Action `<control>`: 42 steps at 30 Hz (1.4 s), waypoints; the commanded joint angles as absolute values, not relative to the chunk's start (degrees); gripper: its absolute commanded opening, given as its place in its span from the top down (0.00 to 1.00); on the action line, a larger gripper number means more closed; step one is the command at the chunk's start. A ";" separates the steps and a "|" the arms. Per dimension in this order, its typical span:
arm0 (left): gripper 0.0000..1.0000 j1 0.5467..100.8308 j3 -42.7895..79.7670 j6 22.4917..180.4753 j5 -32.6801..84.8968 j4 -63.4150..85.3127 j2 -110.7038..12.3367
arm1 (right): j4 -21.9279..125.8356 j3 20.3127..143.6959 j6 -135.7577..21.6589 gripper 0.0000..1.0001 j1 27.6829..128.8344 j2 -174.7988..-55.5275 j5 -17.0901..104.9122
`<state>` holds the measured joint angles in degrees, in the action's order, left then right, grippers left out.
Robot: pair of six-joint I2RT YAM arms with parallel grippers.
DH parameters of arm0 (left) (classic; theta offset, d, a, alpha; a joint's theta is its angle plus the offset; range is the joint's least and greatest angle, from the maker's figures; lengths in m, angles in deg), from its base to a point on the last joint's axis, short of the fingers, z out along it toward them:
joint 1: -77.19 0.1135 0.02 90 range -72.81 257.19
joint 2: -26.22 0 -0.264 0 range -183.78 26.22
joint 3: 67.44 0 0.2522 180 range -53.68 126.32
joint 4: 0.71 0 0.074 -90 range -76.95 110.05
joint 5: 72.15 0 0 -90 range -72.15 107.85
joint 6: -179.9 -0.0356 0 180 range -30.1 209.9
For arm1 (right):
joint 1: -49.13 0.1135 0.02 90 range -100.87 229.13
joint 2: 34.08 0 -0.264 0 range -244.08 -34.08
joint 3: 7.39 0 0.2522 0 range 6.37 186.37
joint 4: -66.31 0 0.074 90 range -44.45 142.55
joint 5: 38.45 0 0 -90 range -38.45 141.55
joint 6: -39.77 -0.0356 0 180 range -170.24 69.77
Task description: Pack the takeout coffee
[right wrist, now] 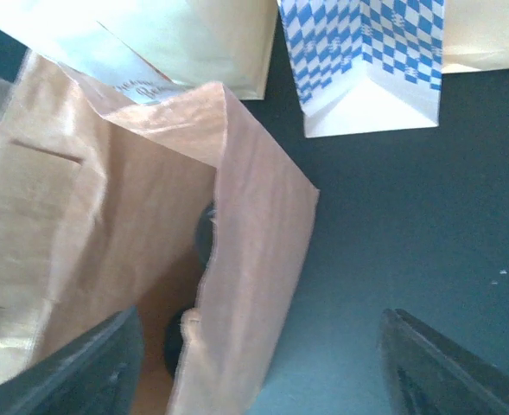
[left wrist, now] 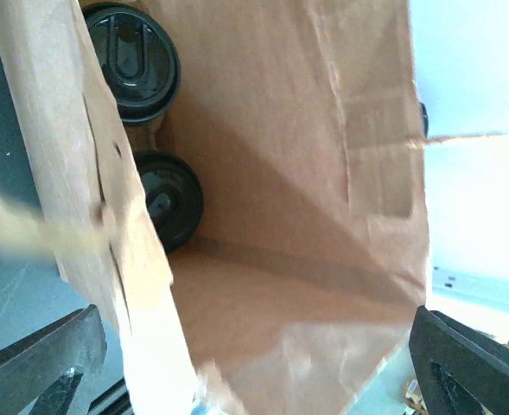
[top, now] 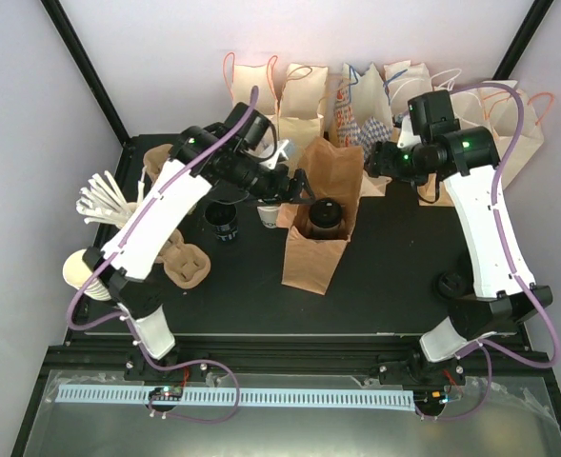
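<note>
An open brown paper bag [top: 316, 249] stands mid-table. In the left wrist view, two cups with round black lids [left wrist: 133, 60] [left wrist: 169, 199] sit inside the bag [left wrist: 306, 173]; one lid [top: 325, 214] shows from above. Another small white cup [top: 269, 216] stands on the table left of the bag, partly hidden under my left arm. My left gripper [top: 297, 186] is open and empty at the bag's upper left rim, looking into the mouth [left wrist: 254, 380]. My right gripper [top: 380, 159] is open and empty, and its jaws straddle the bag's right wall [right wrist: 254, 259].
A black open-topped cup and a brown cup carrier [top: 187, 263] stand left of the bag. White cup stacks [top: 80, 271] and white cutlery [top: 104, 200] are at the far left. A row of paper bags [top: 356, 95] lines the back edge.
</note>
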<state>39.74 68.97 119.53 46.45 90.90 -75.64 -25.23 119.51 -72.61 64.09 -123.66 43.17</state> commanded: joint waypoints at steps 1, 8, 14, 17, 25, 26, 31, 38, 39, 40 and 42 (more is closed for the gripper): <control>0.01 40.14 67.59 117.05 48.46 92.66 -69.55 | -23.14 122.47 -70.98 0.19 63.82 -122.61 40.01; 0.01 47.67 62.29 118.93 43.45 91.04 -58.38 | -17.32 121.78 -72.08 0.12 63.81 -119.51 34.75; 0.01 61.69 53.46 118.96 40.03 87.69 -44.85 | -13.45 116.75 -72.90 0.12 63.78 -114.97 33.53; 0.01 70.66 49.39 118.36 40.66 87.96 -41.99 | -11.67 113.94 -73.15 0.13 63.80 -112.37 33.34; 0.01 85.84 46.10 115.96 24.01 84.93 -46.02 | -7.43 103.98 -75.02 0.15 63.79 -104.99 30.14; 0.01 86.74 46.12 116.53 22.51 84.03 -46.68 | -7.36 103.19 -75.28 0.16 63.85 -104.32 29.80; 0.04 88.26 46.70 117.50 19.02 79.85 -52.79 | -7.01 99.87 -75.76 0.16 63.81 -101.23 28.18; 0.22 87.94 46.44 102.19 20.72 71.29 -58.50 | -6.60 97.98 -76.22 0.16 63.81 -100.05 25.94; 0.21 87.72 45.82 100.35 19.70 70.44 -59.10 | -6.67 98.07 -76.23 0.17 63.81 -100.08 25.63; 0.21 87.47 45.66 98.48 18.86 70.21 -59.98 | -6.70 98.12 -76.16 0.17 63.81 -100.20 25.43; 0.21 86.72 46.02 95.42 16.30 70.81 -61.91 | -6.94 98.30 -76.09 0.17 63.94 -100.37 25.07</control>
<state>87.73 45.58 105.61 20.70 74.39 -59.49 -8.20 98.36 -75.86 64.09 -100.60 27.21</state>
